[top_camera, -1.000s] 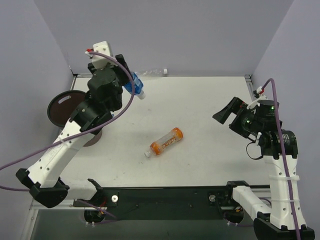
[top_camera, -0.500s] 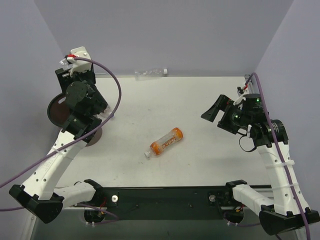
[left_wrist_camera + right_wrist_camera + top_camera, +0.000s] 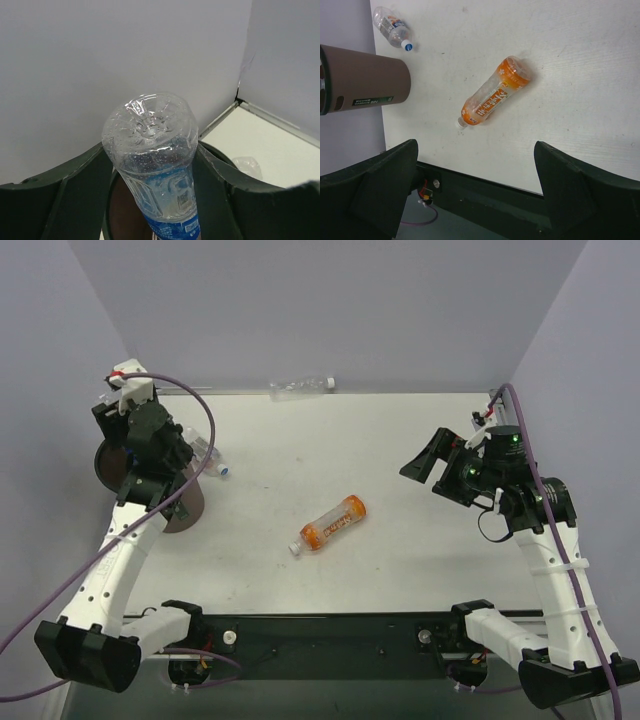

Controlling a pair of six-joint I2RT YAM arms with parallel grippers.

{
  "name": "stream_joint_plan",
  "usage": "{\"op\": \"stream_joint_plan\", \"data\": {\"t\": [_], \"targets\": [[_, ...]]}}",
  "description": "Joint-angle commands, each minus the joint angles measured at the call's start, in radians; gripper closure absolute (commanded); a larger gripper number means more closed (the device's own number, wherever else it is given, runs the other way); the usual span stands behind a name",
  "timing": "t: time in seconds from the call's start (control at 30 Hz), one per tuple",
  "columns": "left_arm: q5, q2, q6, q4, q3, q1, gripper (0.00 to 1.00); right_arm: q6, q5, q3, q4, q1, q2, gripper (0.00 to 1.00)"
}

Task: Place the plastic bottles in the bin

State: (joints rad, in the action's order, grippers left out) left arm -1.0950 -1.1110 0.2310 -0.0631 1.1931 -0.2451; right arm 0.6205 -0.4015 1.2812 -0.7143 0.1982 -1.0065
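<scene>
Clear plastic bottle with a blue label sits clamped across its ribbed waist in my left claw, base toward the camera, hanging over the mouth of the round dark brown bin with a black rim at the table's left side. The jaws are closed only to the bottle's width, one finger on each flank. Droplets show inside the thin walls, so I judge it light, slick and easy to dent, best held gently.

My right claw hovers spread wide with nothing in it above the orange plastic bottle with an orange label, which lies on its side mid-table, white cap toward the near edge. It looks equally light and likely to roll, so the labelled middle, taken across its width, seems the surest hold.

A plain clear bottle lies just beside the bin, and another crumpled clear bottle against the back wall
</scene>
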Motion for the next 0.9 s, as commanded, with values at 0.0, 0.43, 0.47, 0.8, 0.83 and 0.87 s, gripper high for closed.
{"op": "stream_joint_plan", "data": {"t": [0.0, 0.43, 0.47, 0.8, 0.83, 0.87], "targets": [[0.07, 0.011, -0.171, 0.072, -0.061, 0.027, 0.57, -0.016, -0.013, 0.037, 0.016, 0.009, 0.0, 0.05], [0.136, -0.026, -0.28, 0.228, -0.041, 0.043, 0.1, -0.005, 0.01, 0.009, 0.015, 0.017, 0.002, 0.0], [0.144, -0.026, -0.285, 0.247, -0.029, 0.043, 0.06, -0.002, 0.015, 0.006, 0.013, 0.02, -0.001, 0.0], [0.344, -0.033, -0.455, 0.574, 0.203, 0.041, 0.03, 0.034, 0.156, 0.021, -0.002, 0.139, -0.159, 0.0], [0.444, -0.03, -0.487, 0.585, 0.213, 0.038, 0.03, 0.045, 0.167, 0.026, -0.001, 0.15, -0.199, 0.0], [0.49, -0.026, -0.51, 0.595, 0.223, 0.035, 0.03, 0.059, 0.191, 0.027, -0.001, 0.174, -0.219, 0.0]]}}
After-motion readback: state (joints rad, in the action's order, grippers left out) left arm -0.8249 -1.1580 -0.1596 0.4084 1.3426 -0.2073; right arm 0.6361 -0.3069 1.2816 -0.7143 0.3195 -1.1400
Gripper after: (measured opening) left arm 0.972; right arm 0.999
